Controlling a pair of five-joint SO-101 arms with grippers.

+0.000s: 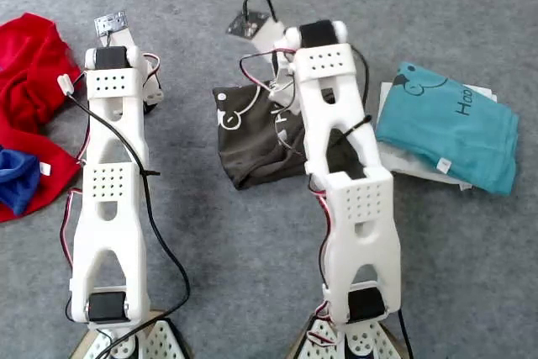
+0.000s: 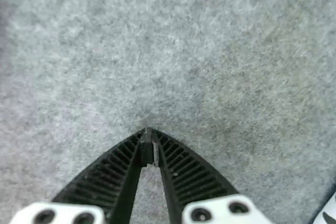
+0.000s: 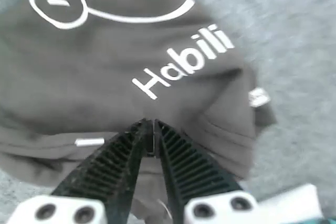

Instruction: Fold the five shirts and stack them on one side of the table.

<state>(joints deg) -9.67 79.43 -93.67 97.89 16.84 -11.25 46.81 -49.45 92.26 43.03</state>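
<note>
Far to the left of the dark shirt (image 1: 252,145), a crumpled red shirt (image 1: 29,81) lies at the edge of the table (image 2: 210,51) with a blue shirt (image 1: 17,178) bunched on it. Nearer the dark shirt, still on its left, the left gripper (image 2: 147,136) hangs over bare grey felt, jaws pressed tip to tip and holding nothing. The right gripper (image 3: 152,129) is directly above the dark shirt, jaws narrowed to a point; whether they pinch cloth cannot be told. Just right of the dark shirt, a folded teal shirt (image 1: 450,128) rests on a white shirt (image 1: 408,164).
</note>
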